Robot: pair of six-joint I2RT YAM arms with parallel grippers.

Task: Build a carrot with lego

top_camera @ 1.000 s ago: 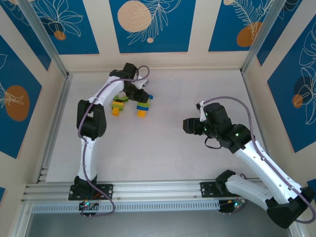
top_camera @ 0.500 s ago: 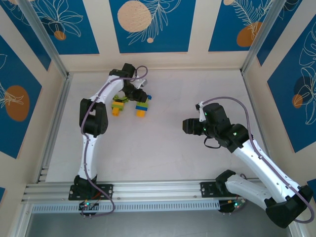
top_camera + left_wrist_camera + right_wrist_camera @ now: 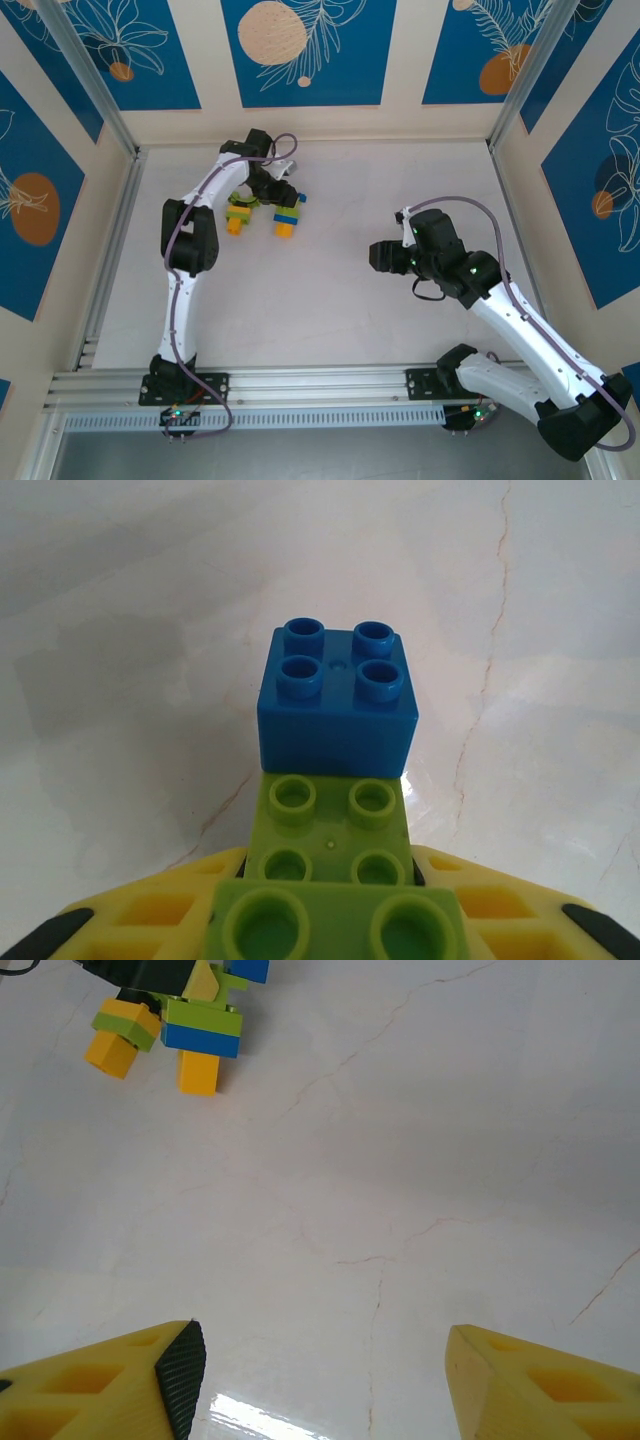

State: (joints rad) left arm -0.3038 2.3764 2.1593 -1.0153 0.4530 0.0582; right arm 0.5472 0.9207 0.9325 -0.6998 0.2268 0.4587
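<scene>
- While viewed from its wrist, gripping a lime lego stack (image 3: 333, 825), blue brick (image 3: 337, 695) at the far tip, between the left gripper's (image 3: 281, 192) yellow fingers (image 3: 150, 915).
- Hanging with jaws spread over the bare table (image 3: 420, 1180): right gripper (image 3: 320, 1365), well apart from any lego.
- Sitting on the far-left table just beside the held stack: an orange-lime clump (image 3: 238, 214).

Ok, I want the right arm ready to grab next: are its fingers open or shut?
Open: the right gripper has its two yellow fingers wide apart, with bare table between them.
</scene>
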